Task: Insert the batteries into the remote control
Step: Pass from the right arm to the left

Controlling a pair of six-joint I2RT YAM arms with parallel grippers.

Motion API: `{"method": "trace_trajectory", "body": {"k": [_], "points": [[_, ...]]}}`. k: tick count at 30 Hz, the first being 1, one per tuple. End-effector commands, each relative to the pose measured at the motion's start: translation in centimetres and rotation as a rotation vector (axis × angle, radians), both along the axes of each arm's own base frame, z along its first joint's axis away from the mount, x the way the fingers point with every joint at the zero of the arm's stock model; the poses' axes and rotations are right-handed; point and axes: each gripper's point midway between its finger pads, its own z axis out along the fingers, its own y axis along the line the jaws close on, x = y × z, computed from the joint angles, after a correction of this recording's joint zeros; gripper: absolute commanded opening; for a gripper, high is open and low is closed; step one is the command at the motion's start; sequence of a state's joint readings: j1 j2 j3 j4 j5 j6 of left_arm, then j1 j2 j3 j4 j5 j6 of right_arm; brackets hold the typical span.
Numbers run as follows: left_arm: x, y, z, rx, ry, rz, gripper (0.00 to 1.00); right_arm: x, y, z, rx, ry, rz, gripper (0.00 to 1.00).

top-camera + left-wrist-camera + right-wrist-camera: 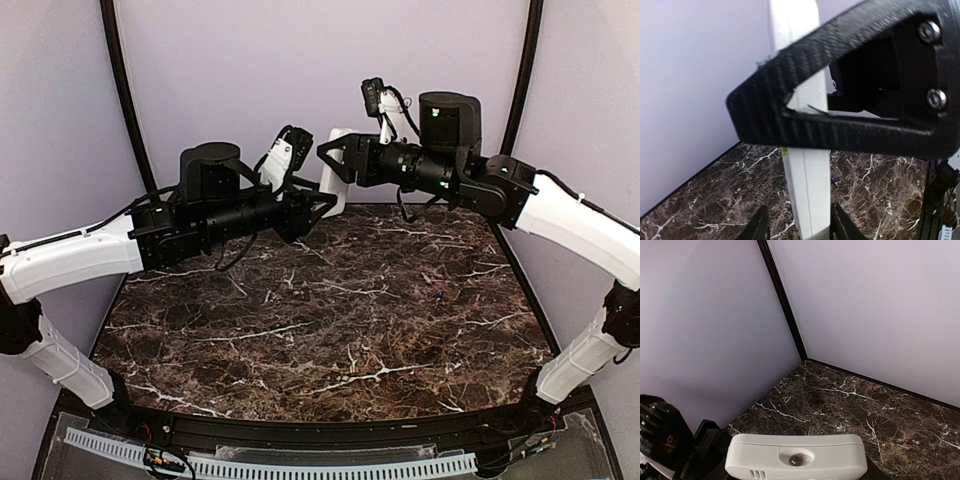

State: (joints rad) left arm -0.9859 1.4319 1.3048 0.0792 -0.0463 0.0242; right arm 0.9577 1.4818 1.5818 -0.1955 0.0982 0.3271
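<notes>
The desk (330,320) is dark brown stone with white lines in it. Pale purple walls (300,70) stand around it, with a black strip (782,300) in the far corner. Both arms are up in the air over the far edge of the desk. The right gripper (335,163) is clamped on the remote control (340,192) and holds it standing up, off the desk. The left gripper (318,205) is just beside it. Its fingers (761,227) stand apart on both sides of the remote's low end, and one finger does not touch it.
</notes>
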Motion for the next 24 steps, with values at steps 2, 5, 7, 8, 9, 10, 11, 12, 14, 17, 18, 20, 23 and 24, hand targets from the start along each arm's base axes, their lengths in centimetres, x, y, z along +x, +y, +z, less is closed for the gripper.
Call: {"method": "trace_trajectory", "body": {"k": [2,5,7,8,9,10,11,12,14,17,18,20,23,24], "points": [[0.0,0.2,2.3,-0.06,-0.019,0.017,0.28,-0.8,0.6,1.0,0.029,-0.017,0.041,0.0],[-0.1,0.0,2.3,-0.077,0.002,0.01,0.21,-1.0,1.0,1.0,0.03,-0.021,0.062,0.0],[-0.2,-0.2,2.2,-0.082,0.013,0.0,0.19,-1.0,1.2,0.9,0.031,-0.021,0.073,0.0],[-0.2,-0.3,2.0,-0.082,0.017,-0.006,0.17,-1.1,1.4,1.0,0.032,-0.022,0.081,0.0],[-0.3,-0.4,2.0,-0.083,0.022,-0.01,0.15,-1.2,1.4,1.1,0.034,-0.023,0.087,0.0],[-0.3,-0.5,1.9,-0.084,0.028,-0.014,0.07,-1.3,1.6,1.1,0.035,-0.023,0.093,0.0],[-0.3,-0.5,1.9,-0.086,0.031,-0.014,0.03,-1.3,1.6,1.1,0.036,-0.025,0.097,0.0],[-0.4,-0.5,1.9,-0.087,0.033,-0.017,0.0,-1.4,1.6,1.3,0.038,-0.029,0.102,0.0],[-0.5,-0.5,2.0,-0.098,0.038,-0.021,0.0,-1.9,1.9,1.5,0.038,-0.05,0.137,0.0],[-0.8,-0.4,2.8,-0.13,0.028,-0.035,0.0,-3.3,2.2,2.2,0.043,-0.126,0.219,0.28],[-1.2,-0.3,2.8,-0.139,0.028,-0.052,0.0,-3.9,2.3,2.5,0.044,-0.163,0.256,0.43],[-1.8,-0.4,3.5,-0.169,0.011,-0.086,0.0,-5.4,2.2,3.5,0.041,-0.24,0.334,0.69],[-2.9,-0.3,4.1,-0.195,-0.006,-0.135,0.0,-6.9,1.2,4.1,0.017,-0.321,0.42,0.97],[-3.7,-0.1,4.5,-0.215,-0.021,-0.168,0.0,-7.0,0.7,4.1,0.019,-0.325,0.444,0.98]]}}
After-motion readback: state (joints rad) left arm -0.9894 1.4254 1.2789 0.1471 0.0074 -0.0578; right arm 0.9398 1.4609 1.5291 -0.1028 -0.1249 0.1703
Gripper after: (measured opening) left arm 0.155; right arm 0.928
